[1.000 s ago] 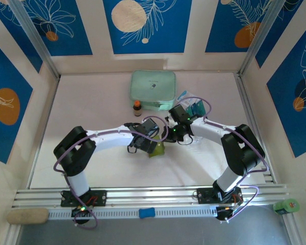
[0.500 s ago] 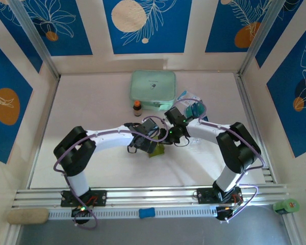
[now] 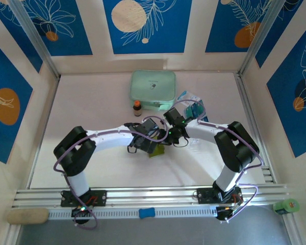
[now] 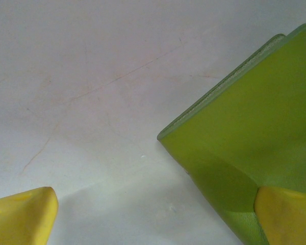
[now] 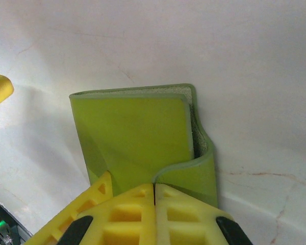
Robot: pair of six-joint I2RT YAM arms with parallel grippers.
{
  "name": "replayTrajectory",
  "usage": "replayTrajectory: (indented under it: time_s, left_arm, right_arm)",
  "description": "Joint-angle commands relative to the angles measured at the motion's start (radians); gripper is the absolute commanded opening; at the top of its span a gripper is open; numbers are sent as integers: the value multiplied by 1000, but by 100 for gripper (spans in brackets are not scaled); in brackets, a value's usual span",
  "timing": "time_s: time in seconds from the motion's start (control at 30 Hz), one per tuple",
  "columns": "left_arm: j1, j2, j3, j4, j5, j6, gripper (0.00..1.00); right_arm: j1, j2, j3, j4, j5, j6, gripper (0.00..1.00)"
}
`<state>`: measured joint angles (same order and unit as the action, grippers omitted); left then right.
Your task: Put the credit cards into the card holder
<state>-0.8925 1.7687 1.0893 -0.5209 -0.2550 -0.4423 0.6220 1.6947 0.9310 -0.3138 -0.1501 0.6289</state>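
**A:** Starting at our near edge, what do we have?

**B:** From above, a green roll [image 3: 286, 206] sits off the table [image 3: 92, 102], near 4 o'clock. Both arms reach inward and meet over the card holder [image 3: 157, 149], a little nearer than the table's middle.

**A:** The wrists crowd that spot from above. Can we read the fingers?

**B:** We get them from the wrist cameras. The left gripper [image 4: 153, 204] is spread wide. One yellow fingertip [image 4: 288, 214] lies against the holder's corner, and the other [image 4: 20, 217] stands apart with bare table between.

**A:** And the right?

**B:** The right gripper [image 5: 154, 191] has its fingers pressed together at 6 o'clock of the holder. The curled edge of the front leaf runs straight into the seam, so we read it as pinching that leaf. This view also shows the holder slightly parted, with an inner leaf visible.

**A:** Farther back?

**B:** From the holder, a small brown bottle [image 3: 137, 108] stands at 11 o'clock. The teal credit cards [image 3: 196, 108] lie between 1 and 2 o'clock, against a clear packet [image 3: 186, 97]. At 12 o'clock, farthest, lies a mint-green zip case [image 3: 153, 88].
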Motion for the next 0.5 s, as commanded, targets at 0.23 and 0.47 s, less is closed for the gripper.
replayTrajectory:
  time_s: [0.23, 0.47]
  left_arm:
    - [-6, 40, -11, -51, 2, 19, 100]
    - [-5, 38, -9, -52, 2, 20, 100]
  right_arm:
    - [19, 13, -87, -18, -1, 46, 0]
    - [19, -2, -116, -46, 29, 75, 0]
